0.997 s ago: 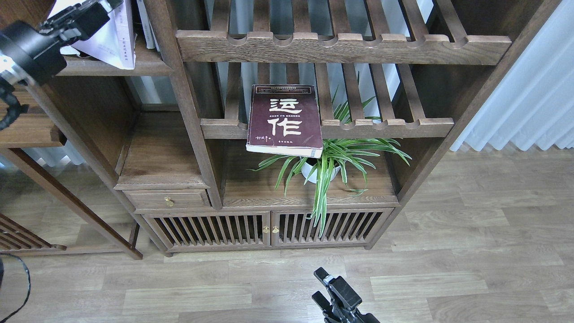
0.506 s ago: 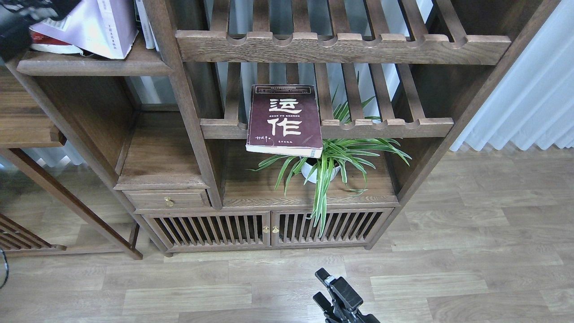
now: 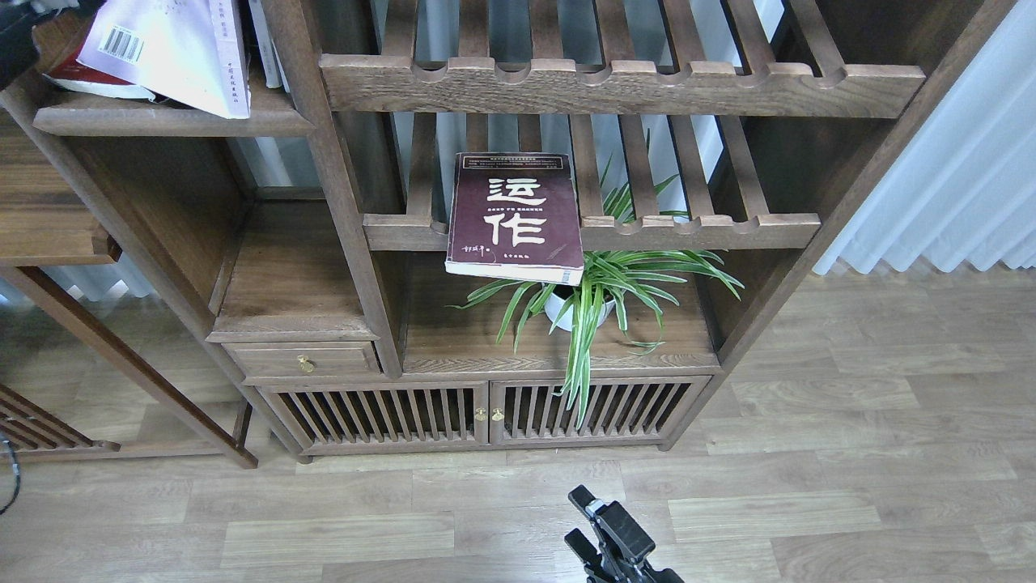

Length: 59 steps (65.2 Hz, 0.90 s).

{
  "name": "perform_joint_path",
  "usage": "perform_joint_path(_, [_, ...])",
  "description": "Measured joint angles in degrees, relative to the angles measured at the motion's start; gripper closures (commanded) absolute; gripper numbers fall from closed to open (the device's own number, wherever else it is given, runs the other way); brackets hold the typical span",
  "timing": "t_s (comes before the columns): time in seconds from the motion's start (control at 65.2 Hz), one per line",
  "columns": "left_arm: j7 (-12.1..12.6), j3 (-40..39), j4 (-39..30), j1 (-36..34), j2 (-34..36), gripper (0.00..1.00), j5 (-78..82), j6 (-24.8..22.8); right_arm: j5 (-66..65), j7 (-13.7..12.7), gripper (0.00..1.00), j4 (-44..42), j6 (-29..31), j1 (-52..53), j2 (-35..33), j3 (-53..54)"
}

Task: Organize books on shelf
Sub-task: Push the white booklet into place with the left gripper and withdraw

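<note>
The dark maroon book (image 3: 514,217) with large white characters lies flat on a slatted rack, its front end hanging over the rack's edge. At the top left, the cream-white book (image 3: 174,48) lies tilted, barcode up, on the red book (image 3: 81,81). Both rest on the solid dark wood shelf (image 3: 178,121). Only a dark piece of my left arm (image 3: 16,44) shows at the top-left corner, and its fingers cannot be made out. My right gripper (image 3: 576,515) is low over the floor, far from the books, with its fingers apart and empty.
Thin upright white-spined books (image 3: 263,40) stand at the right end of the shelf. A potted spider plant (image 3: 599,291) sits under the maroon book. Slatted racks (image 3: 623,85), a small drawer (image 3: 303,360) and slatted cabinet doors (image 3: 486,413) fill the bookcase. A white curtain (image 3: 955,178) hangs at the right.
My left arm has pulled back from over the shelf to the top-left corner. The cream-white book has shifted and now shows its barcode. The maroon book and right gripper have not moved.
</note>
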Motion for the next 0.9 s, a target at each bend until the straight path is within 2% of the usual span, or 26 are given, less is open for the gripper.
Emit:
perform_joint_path(0.291, [0.41, -1.63, -13.24, 14.73, -3.34, 0.42, -6.35, 0.0, 0.07, 0.73, 0.02, -1.44, 0.0, 2.9, 0.29, 0.07])
perform_joint_path(0.429, [1.33, -1.43, -15.76, 20.88, -7.67, 0.42, -6.77, 0.0, 0.03, 0.77, 0.02, -2.6, 0.0, 4.08, 0.31, 0.07])
perform_joint_path(0.475, [2.19, -1.43, -16.06, 23.71, -9.74, 0.39, -6.8, 0.0, 0.01, 0.77, 0.02, -3.14, 0.0, 4.39, 0.36, 0.08])
perform_joint_path(0.613, [2.65, -1.17, -15.91, 30.49, -12.86, 0.25, -6.89, 0.0, 0.23, 1.21, 0.02, -5.07, 0.0, 6.24, 0.46, 0.13])
perform_joint_path(0.659, [2.67, -0.79, -15.31, 34.52, -14.06, 0.16, -6.92, 0.0, 0.5, 2.04, 0.02, -6.24, 0.0, 7.55, 0.48, 0.13])
perform_joint_path(0.813, [2.68, -0.44, -11.65, 46.75, -15.47, 0.01, -7.06, 0.0, 0.99, 5.81, 0.02, -7.39, 0.0, 10.97, 0.57, -0.04])
perform_joint_path(0.905, [2.6, -1.42, -8.65, 51.9, -15.44, 0.01, -7.42, 0.0, 1.04, 6.79, 0.02, -6.56, 0.0, 13.19, 1.25, -0.58])
